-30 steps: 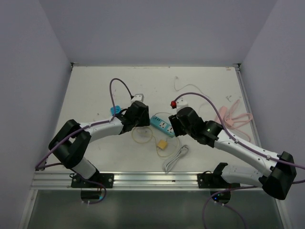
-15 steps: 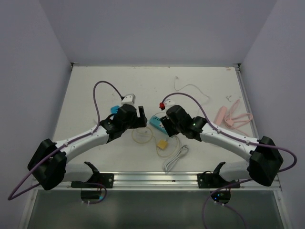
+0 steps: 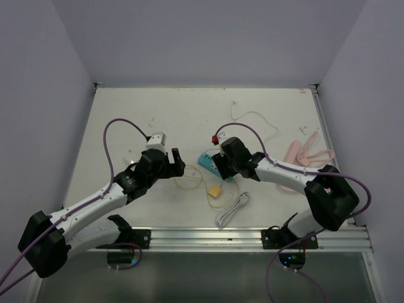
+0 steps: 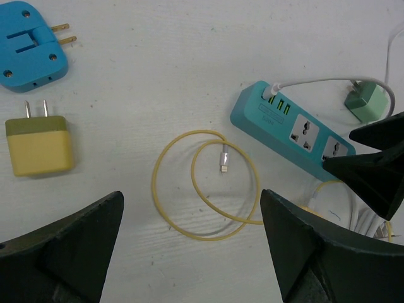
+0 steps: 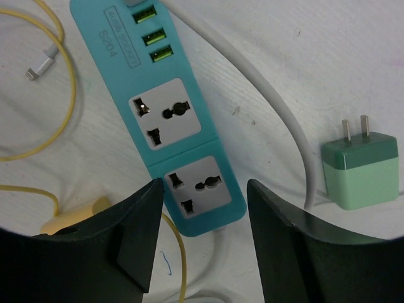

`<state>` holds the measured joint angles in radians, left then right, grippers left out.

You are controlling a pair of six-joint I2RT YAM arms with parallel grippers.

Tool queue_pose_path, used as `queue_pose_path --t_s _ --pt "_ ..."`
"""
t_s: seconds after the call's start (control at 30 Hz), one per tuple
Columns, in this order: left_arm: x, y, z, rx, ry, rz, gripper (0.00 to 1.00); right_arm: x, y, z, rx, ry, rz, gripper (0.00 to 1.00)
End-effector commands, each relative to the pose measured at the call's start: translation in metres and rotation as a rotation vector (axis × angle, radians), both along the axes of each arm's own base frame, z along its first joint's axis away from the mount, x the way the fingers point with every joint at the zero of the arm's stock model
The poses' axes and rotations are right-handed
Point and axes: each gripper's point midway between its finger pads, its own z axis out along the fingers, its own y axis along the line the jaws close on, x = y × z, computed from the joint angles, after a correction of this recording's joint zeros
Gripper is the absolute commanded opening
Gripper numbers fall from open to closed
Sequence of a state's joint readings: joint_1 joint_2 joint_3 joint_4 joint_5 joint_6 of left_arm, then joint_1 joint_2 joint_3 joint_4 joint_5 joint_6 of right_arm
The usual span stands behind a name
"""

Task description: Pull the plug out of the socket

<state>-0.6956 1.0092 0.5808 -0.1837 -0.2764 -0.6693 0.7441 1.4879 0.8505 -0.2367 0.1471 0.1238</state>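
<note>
A small yellow plug [image 4: 38,145] lies loose on the white bench [image 4: 158,76], apart from the teal power strip [image 5: 158,113], whose sockets sit empty. The plug looks light, rigid and smooth, with two metal prongs, and is likely best pinched across its flat sides. The left claw [image 4: 190,196] gapes wide and empty; the right claw [image 5: 203,183] hangs part open over the strip's end.

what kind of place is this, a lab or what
Probably a robot test cell in a lab: a white tabletop boxed in by plain pale walls, a silver metal rail as a mount along its near edge, and a teal plastic power strip beside loose chargers.
</note>
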Motion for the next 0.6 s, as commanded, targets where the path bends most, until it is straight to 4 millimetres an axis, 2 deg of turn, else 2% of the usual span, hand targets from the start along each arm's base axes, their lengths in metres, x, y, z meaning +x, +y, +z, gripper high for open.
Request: queue_pose_path --t_s 0.0,0.1,0.27,0.4,0.57 --pt "-0.002 0.010 -0.003 0.027 -0.012 0.011 0.93 0.004 0.008 -0.011 0.056 0.010 0.000 0.59" --pt "-0.003 0.009 -0.003 0.021 -0.019 0.004 0.93 0.001 0.002 -0.027 0.045 0.047 -0.023 0.59" --pt "-0.002 0.004 -0.001 0.008 -0.021 -0.010 0.93 -0.003 -0.004 -0.040 0.024 0.071 -0.044 0.59" --pt "-0.002 0.002 -0.003 -0.001 -0.012 -0.018 0.93 -0.007 -0.007 -0.045 0.013 0.085 -0.048 0.60" --pt "-0.002 0.001 -0.001 -0.002 -0.010 -0.018 0.93 -0.017 -0.003 -0.039 0.060 0.105 -0.024 0.65"
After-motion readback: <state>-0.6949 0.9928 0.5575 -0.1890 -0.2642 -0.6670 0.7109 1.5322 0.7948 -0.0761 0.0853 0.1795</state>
